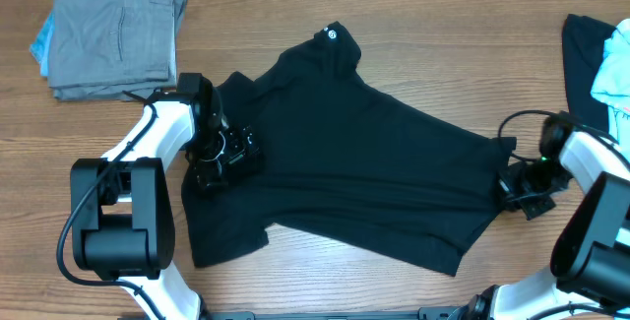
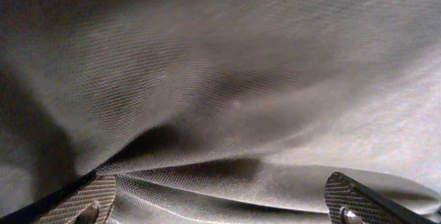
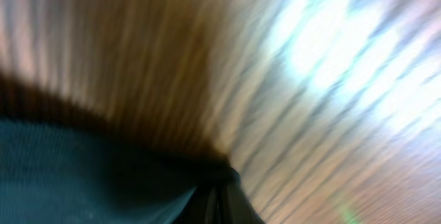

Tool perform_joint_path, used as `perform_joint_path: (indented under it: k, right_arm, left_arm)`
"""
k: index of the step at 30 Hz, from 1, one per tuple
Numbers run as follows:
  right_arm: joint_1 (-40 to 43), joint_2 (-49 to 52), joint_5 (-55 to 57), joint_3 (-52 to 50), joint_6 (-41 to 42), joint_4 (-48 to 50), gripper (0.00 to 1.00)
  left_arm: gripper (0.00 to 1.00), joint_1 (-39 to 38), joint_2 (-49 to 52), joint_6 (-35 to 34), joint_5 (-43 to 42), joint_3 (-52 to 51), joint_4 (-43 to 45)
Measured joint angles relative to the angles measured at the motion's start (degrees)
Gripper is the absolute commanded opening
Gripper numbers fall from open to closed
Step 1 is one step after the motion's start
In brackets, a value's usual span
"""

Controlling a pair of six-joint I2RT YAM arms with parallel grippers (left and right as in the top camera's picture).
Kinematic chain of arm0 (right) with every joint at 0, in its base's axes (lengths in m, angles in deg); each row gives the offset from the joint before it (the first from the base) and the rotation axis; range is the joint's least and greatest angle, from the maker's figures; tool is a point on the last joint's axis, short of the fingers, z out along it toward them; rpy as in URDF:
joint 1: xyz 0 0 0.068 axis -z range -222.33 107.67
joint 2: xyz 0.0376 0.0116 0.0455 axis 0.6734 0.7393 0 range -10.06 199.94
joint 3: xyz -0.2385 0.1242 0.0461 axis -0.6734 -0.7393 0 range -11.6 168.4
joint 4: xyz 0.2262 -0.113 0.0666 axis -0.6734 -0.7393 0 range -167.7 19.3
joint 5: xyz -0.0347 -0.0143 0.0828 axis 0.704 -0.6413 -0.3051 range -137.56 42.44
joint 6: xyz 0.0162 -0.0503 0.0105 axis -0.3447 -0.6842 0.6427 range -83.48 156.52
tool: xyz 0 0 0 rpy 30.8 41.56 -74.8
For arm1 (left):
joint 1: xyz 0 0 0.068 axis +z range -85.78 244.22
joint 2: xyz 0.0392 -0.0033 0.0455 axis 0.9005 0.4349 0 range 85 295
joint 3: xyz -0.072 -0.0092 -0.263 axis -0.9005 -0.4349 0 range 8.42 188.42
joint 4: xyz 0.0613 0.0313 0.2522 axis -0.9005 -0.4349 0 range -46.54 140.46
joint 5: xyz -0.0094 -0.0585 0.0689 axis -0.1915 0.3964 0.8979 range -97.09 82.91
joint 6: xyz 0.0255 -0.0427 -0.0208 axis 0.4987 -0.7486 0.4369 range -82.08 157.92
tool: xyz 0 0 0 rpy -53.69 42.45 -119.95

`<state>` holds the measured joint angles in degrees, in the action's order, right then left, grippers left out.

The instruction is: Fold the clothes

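A black short-sleeved shirt (image 1: 354, 153) lies spread on the wooden table (image 1: 443, 25), slanted, with its small round white logo (image 1: 331, 33) at the far edge. My left gripper (image 1: 221, 158) rests on the shirt's left part. In the left wrist view its fingers (image 2: 220, 207) stand wide apart, open, with a ridge of the shirt's fabric (image 2: 227, 100) between them. My right gripper (image 1: 512, 190) is at the shirt's right edge. In the right wrist view, which is blurred, its fingers (image 3: 220, 200) are together, pinching the shirt's edge (image 3: 83, 176).
A folded grey garment (image 1: 113, 30) lies at the back left on something light blue (image 1: 41, 39). At the right edge lie a black garment (image 1: 586, 54) and a light blue one (image 1: 615, 74).
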<state>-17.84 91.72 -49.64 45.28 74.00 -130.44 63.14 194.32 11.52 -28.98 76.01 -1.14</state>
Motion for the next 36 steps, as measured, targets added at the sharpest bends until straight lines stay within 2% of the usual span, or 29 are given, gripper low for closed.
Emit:
perform_joint_path:
  k: [7,12,14,16,21,24,31,36]
  right_arm:
    - [5.0,-4.6,3.7,-0.9,0.0,-1.4,0.04]
    - [4.6,-12.9,1.3,-0.9,-1.9,-1.5,0.04]
    - [3.7,-16.3,-2.5,-0.9,-4.6,-0.7,0.09]
    - [2.3,-18.7,-6.8,-0.9,-7.4,-0.4,0.11]
    - [-4.5,-20.6,-15.2,-0.9,-13.2,-2.4,0.04]
    - [-10.7,-20.6,-17.5,-0.9,-14.3,-4.1,0.04]
    - [-24.5,-20.6,-19.1,-1.1,-15.0,-4.7,0.04]
    - [-31.2,-20.6,-19.6,-1.1,-13.4,-4.7,0.04]
  left_arm:
    - [1.0,-1.1,-4.1,4.2,-0.1,0.0,4.5]
    - [0.98,-6.4,-11.2,5.8,0.0,1.2,9.1]
    - [0.86,-9.2,-12.5,5.6,0.0,2.9,11.5]
    - [0.66,-11.7,-12.7,5.1,0.0,4.0,15.2]
    - [0.21,-15.7,-12.5,2.8,3.0,4.3,25.6]
    - [0.04,-16.1,-11.4,1.4,4.9,4.3,29.8]
    - [0.04,-15.6,-3.2,0.3,6.8,4.4,37.7]
    - [0.04,-14.6,2.7,-0.1,7.5,4.4,41.9]
